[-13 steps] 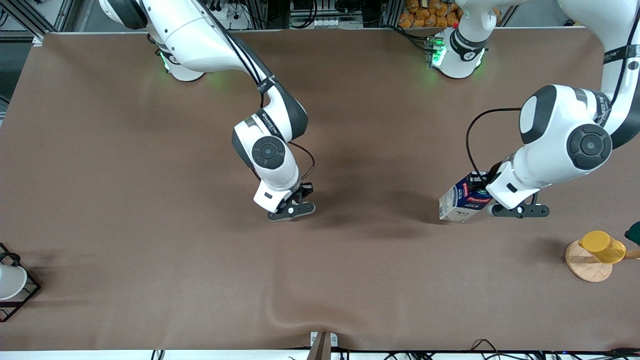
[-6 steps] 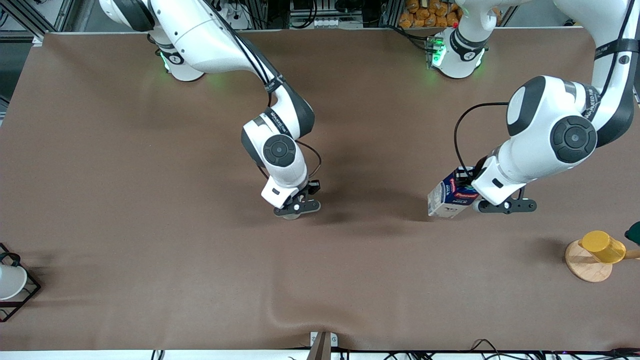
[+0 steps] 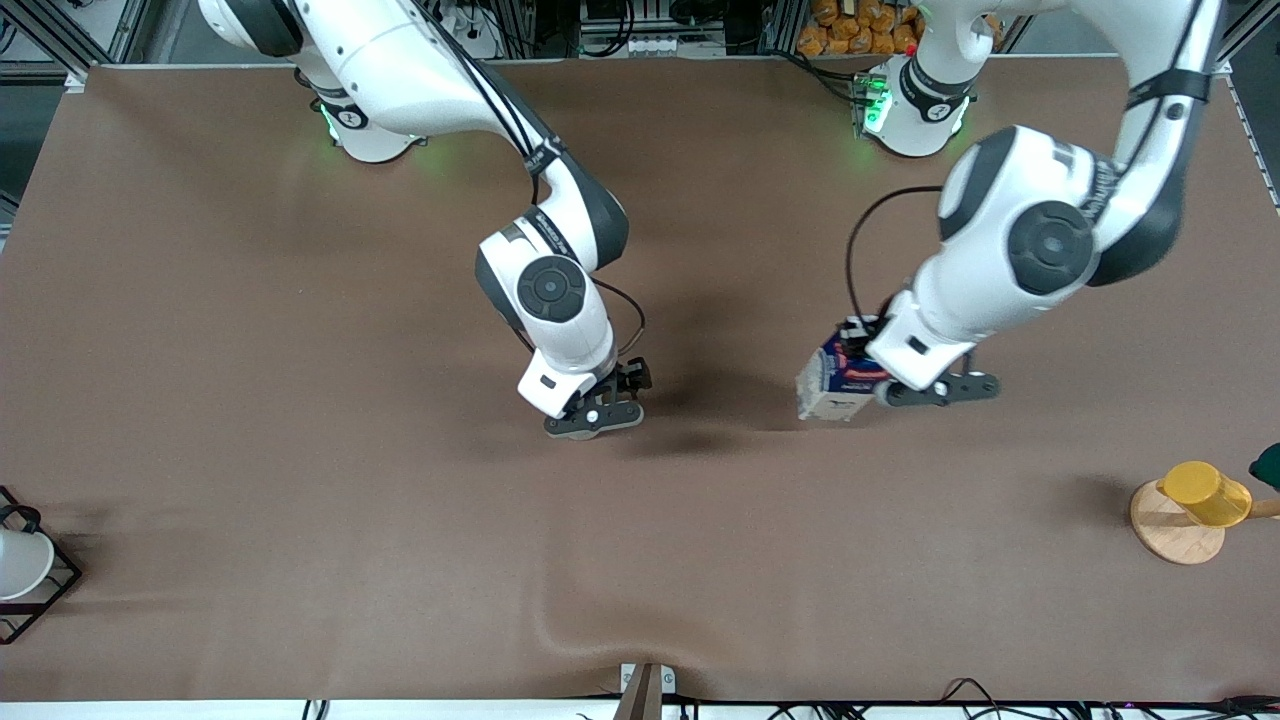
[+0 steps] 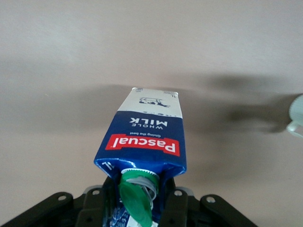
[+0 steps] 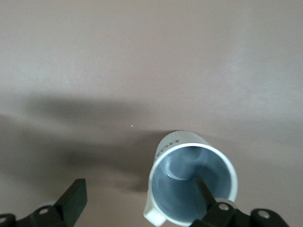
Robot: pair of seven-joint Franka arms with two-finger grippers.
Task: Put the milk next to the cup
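Note:
My left gripper (image 3: 872,372) is shut on the top of the milk (image 3: 828,390), a dark-blue carton with a red logo, and holds it tilted just over the middle of the table. In the left wrist view the fingers (image 4: 173,201) clamp the carton (image 4: 147,127) beside its green cap (image 4: 137,201). The cup (image 5: 191,187), a pale mug with a grey inside, stands under my right gripper (image 5: 138,191), which is open with one finger (image 5: 203,191) inside the mug. In the front view my right gripper (image 3: 598,412) hides the mug. The mug also shows at the edge of the left wrist view (image 4: 297,116).
A yellow cup (image 3: 1205,492) hangs on a wooden mug stand with a round base at the left arm's end. A dark green object (image 3: 1268,465) shows beside it. A white cup (image 3: 20,565) sits in a black wire rack (image 3: 60,580) at the right arm's end.
My left arm has carried the milk toward the right gripper and the mug. My right gripper has shifted only slightly and stays over the mug.

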